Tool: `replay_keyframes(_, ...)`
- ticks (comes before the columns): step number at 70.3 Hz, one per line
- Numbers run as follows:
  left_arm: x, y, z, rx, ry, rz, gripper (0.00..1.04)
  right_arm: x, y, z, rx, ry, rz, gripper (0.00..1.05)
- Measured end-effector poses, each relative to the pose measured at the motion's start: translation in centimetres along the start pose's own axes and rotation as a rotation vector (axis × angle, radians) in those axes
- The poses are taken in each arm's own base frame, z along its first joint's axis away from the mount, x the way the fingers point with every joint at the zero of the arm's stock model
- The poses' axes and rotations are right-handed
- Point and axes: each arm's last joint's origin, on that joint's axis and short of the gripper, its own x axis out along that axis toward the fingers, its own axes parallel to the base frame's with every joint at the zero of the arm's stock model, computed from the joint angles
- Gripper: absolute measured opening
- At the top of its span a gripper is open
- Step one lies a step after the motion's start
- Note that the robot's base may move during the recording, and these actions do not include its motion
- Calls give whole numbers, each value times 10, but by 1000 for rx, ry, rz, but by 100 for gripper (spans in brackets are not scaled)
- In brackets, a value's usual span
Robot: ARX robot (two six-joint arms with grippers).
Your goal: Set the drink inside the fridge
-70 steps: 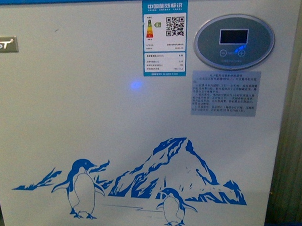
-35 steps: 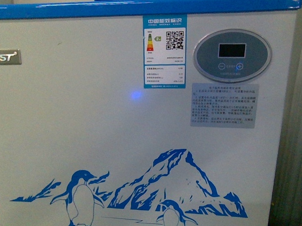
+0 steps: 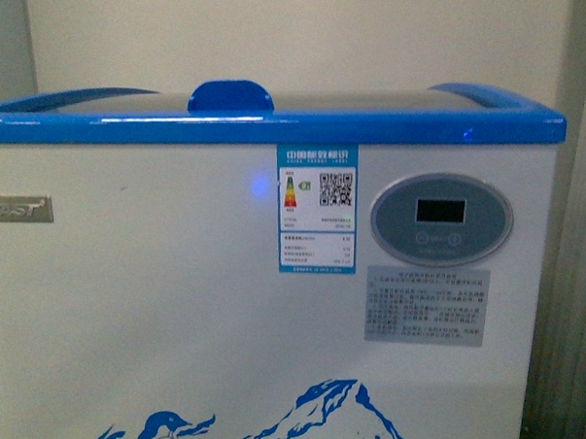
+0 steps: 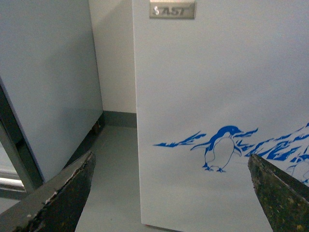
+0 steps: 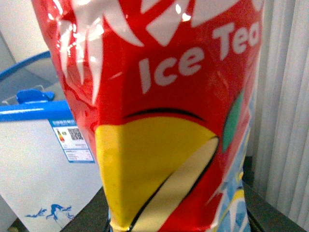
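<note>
Red-labelled drink (image 5: 159, 96) near blue-rimmed white fridge (image 3: 173, 302).

Front view faces the fridge (image 3: 173, 302) squarely and close, reaching its blue top rim (image 3: 277, 131). Left wrist view looks low at the front's left edge, sharing the badge (image 3: 16, 208). Right wrist view, crowded by the drink (image 5: 159, 111), seemingly shares that rim.
</note>
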Motion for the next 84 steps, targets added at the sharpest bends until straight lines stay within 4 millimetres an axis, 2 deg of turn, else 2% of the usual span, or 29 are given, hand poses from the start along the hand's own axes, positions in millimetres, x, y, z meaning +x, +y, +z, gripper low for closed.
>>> replay_keyframes(65,0,0,0,-1,2,1,97,-1,0,1,0,-6,1,40)
replay_keyframes(68,0,0,0,-45,55,20,97,-1,0,1,0,-6,1,40)
replay_keyframes(73,4,-1,-2,-158,250,38,97,-1,0,1,0,-6,1,40)
replay_keyframes(78,13,-4,-6,-194,309,23,97,-2,0,1,0,-7,1,40)
replay_keyframes(84,27,-6,-3,-190,301,-25,97,-2,0,1,0,-7,1,40)
